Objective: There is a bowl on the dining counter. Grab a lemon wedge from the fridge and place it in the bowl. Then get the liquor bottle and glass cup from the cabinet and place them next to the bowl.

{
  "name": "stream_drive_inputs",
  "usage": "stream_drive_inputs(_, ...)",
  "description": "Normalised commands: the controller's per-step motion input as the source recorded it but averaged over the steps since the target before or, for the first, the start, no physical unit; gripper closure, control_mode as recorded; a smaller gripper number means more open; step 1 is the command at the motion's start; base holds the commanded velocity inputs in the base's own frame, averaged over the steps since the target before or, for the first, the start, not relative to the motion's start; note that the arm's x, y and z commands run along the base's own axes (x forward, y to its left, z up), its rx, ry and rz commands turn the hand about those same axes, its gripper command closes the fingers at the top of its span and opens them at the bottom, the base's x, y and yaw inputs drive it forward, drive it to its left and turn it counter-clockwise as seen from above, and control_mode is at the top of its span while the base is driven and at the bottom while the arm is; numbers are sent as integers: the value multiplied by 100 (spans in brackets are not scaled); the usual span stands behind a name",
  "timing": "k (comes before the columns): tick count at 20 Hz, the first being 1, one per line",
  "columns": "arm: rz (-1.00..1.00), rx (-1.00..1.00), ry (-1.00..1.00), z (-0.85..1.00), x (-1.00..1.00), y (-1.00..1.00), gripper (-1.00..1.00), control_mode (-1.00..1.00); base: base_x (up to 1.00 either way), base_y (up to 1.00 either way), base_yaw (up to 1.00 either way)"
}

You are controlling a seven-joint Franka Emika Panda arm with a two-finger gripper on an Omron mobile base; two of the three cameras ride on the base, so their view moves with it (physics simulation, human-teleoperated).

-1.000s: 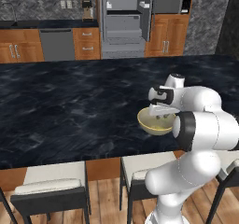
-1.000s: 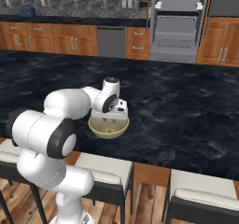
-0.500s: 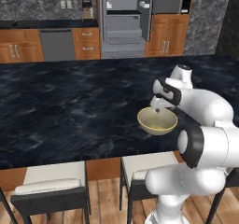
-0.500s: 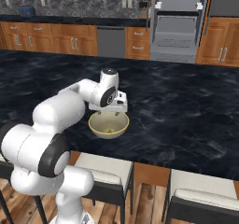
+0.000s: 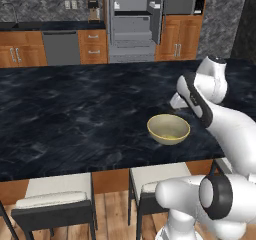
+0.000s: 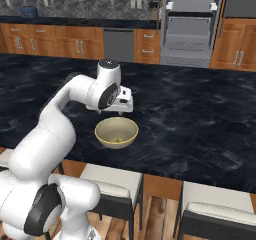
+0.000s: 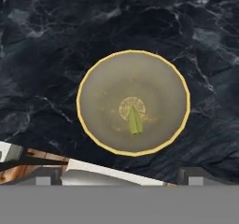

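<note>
The gripper hangs above the dining counter, just behind the bowl, with its jaws spread wide and nothing between them. In the hand view the two dark fingertips stand far apart at the lower edge, and the bowl lies whole beneath them, well clear of both.

The lemon wedge rests in the bottom of the bowl, a small yellow-green sliver lying across the edge of the pale centre ring. From the right base view it shows as a greenish speck at the bowl's floor, and from the left base view as a faint yellowish patch inside the bowl.

The bowl sits upright on the black marbled top, near the edge closest to the stools, with bare stone all around it. In the left base view the hand is up behind and to the right of the bowl, not touching it.

Below the counter's edge stand white-seated stools on a wooden floor. Across the room the grey fridge stands with its doors open, its shelves and white door bins showing, flanked by wooden cabinets. A grey dishwasher panel sits under the far counter to the left of the fridge.
</note>
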Motion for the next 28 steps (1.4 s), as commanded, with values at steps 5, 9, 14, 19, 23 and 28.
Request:
stream_drive_inputs(5,0,0,-18,70,-82,0,-100,-100,0,0,0)
stream_drive_inputs(9,0,0,-37,4,-94,16,-100,-100,0,0,0)
stream_drive_inputs(14,-3,10,-21,14,-79,25,-100,-100,0,0,0)
stream_drive_inputs(19,-6,14,-5,11,-69,43,-100,-100,0,0,0)
stream_drive_inputs(23,-1,1,-2,0,-14,17,-100,100,-25,66,-3)
stream_drive_inputs(28,0,0,0,0,0,0,-100,100,-15,100,-1)
